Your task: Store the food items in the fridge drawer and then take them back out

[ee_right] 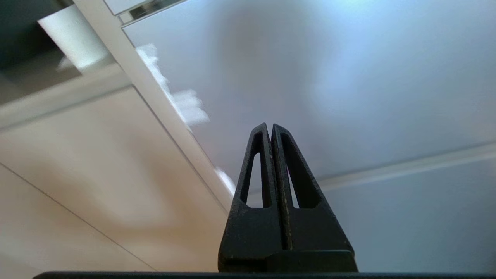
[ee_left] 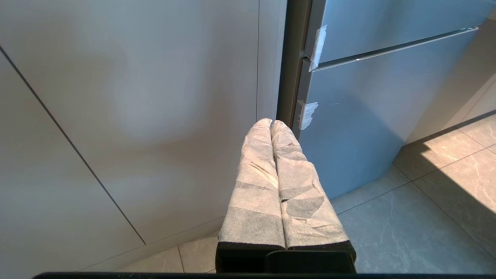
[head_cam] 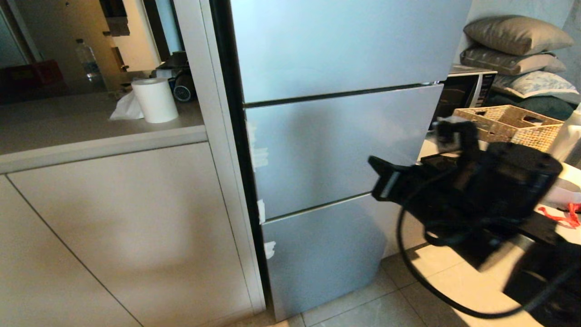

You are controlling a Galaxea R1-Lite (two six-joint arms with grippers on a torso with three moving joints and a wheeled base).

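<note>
With our right gripper (head_cam: 379,175) pressed together at centre right before the closed middle fridge door (head_cam: 336,145), we see neither drawer nor food, and judge the stiff panel needs hooking at its left edge.

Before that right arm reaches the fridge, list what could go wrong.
1. The fridge doors are all shut and flat, and the right end effector is shut too, so it may slip off a door edge.
2. The arm's cable hangs in a loose loop and could snag.
</note>
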